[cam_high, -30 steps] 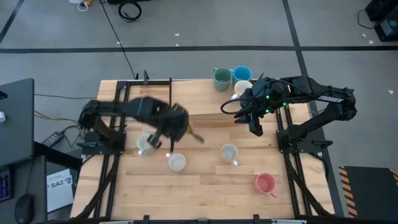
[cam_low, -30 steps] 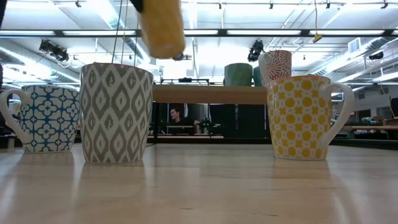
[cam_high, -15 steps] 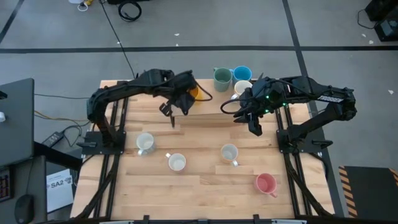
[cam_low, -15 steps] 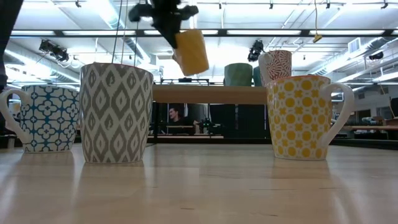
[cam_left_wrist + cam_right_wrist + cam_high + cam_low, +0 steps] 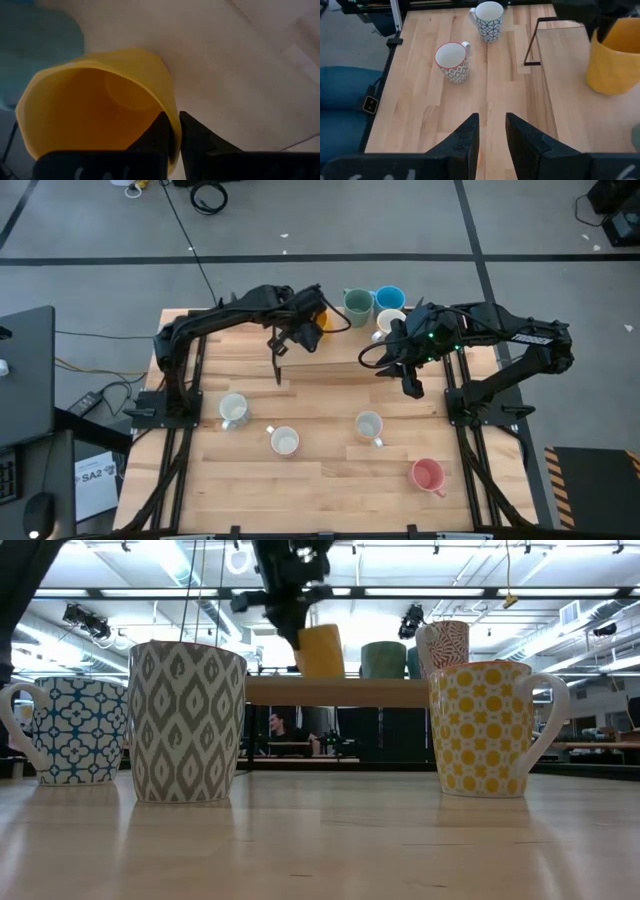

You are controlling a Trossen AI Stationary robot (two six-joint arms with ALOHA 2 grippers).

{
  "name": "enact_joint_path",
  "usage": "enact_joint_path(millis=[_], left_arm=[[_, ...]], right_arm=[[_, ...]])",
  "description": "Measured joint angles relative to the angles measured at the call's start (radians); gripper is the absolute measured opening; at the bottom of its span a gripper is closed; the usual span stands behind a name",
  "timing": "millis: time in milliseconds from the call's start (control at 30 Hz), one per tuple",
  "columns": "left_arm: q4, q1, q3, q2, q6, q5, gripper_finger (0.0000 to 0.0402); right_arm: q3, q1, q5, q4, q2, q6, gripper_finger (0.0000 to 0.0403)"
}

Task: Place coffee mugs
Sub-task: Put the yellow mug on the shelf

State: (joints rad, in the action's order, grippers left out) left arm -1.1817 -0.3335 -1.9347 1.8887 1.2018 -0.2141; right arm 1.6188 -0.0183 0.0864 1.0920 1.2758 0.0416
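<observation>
**Table layout: mugs and grippers**

The left gripper point(image 5: 312, 320) is at the far edge of the light wooden table point(image 5: 330, 480), its fingers point(image 5: 162, 131) clamped over the rim of the orange mug point(image 5: 321, 650). Just right of those fingers stand the dark green mug point(image 5: 357, 305), bright blue mug point(image 5: 389, 299) and a white mug point(image 5: 390, 321). The right gripper point(image 5: 410, 385) hangs near that cluster. Nearer than both grippers' fingers stand four mugs: blue-patterned point(image 5: 233, 409), grey-patterned point(image 5: 284, 441), yellow-patterned point(image 5: 369, 426) and pink point(image 5: 427, 474).
</observation>
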Motion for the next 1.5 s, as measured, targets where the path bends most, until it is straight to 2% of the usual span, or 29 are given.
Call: enact_joint_path(millis=[500, 1500], left_arm=[[0.01, -0.01, -0.001, 0.015, 0.041, -0.016, 0.005], [0.114, -0.003, 0.002, 0.018, 0.04, -0.012, 0.0055]], right_arm=[[0.0, 0.0, 0.0, 0.0, 0.0, 0.0, 0.0101], [0.0, 0.0, 0.001, 0.001, 0.0, 0.0, 0.0101]])
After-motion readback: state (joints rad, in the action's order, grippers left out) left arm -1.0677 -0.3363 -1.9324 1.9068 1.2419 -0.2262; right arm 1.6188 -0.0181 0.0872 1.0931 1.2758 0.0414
